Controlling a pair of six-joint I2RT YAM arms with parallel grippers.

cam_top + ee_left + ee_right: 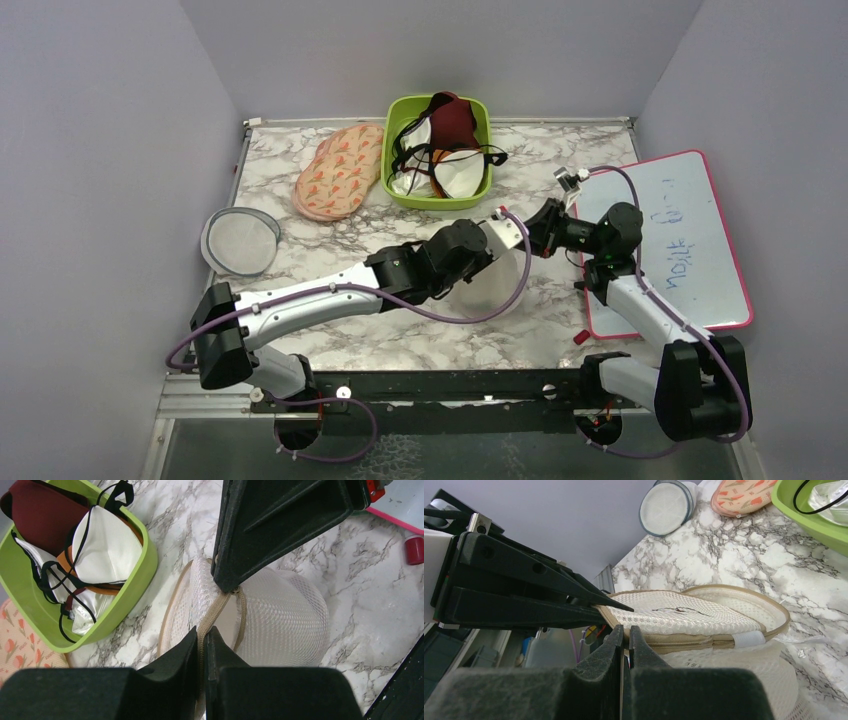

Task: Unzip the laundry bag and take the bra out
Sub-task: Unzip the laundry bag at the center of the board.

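- Gripping the tan zip band of the laundry bag [285,615], the left claw [201,645] was closed, with the band pressed between its two fingers.
- The right claw [625,645] was closed too. Its tips met the same band just beside the left claw. It seemed to pinch the zip there, but the slider was too small to make out.
- The laundry bag sat on the counter [330,240] near the middle, under the left wrist, between the green bin [392,150] and the near edge.
- Its top face with the black mark was lifted on one side, and a part of the rim looped away from the body. From this I judged that the zip was partly open but not all the way round.
- The bra was not visible, and no red showed through the mesh in any view.
- To do this step well, the right claw needed to act as a firm anchor, so that the soft pod did not lift or fold.
- The left claw needed to pull along the curve of the rim, not upward, and in short arcs.
- A straight or strong pull would probably bend the band and jam the zip, or drag the whole bag across the counter.
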